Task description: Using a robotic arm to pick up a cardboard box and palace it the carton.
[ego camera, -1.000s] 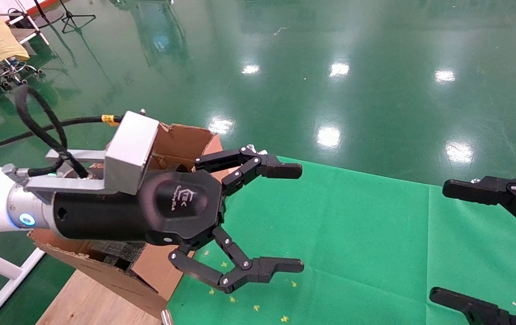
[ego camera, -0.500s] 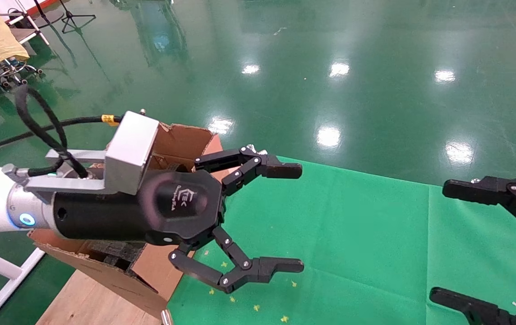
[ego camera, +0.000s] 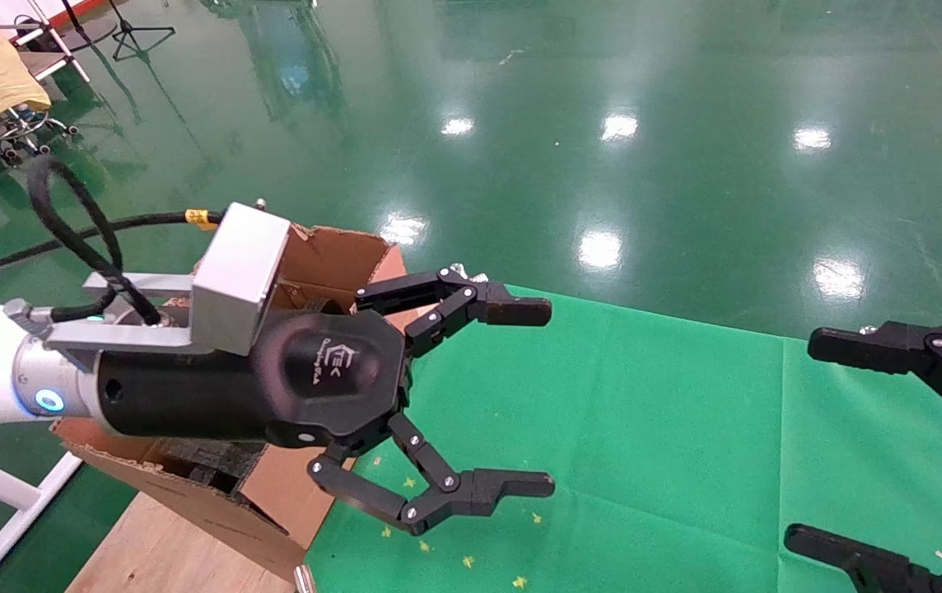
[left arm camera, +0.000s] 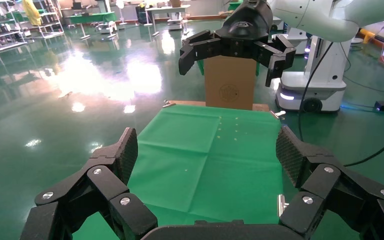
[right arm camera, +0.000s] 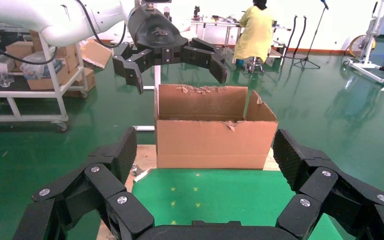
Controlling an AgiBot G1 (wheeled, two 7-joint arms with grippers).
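Observation:
My left arm, white with a silver box and black cable, holds its black gripper open and empty above the green cloth, just right of the carton. The carton is large and brown with torn flaps and black foam inside; it also shows in the right wrist view. A closed brown cardboard box with a round print stands at the table's far right end, behind the right gripper; it is out of the head view. My right gripper hangs open and empty over the cloth's right side.
The cloth bears only small yellow marks. Bare wooden tabletop shows under the carton. The glossy green floor lies beyond the table. A person in yellow sits far off behind the carton.

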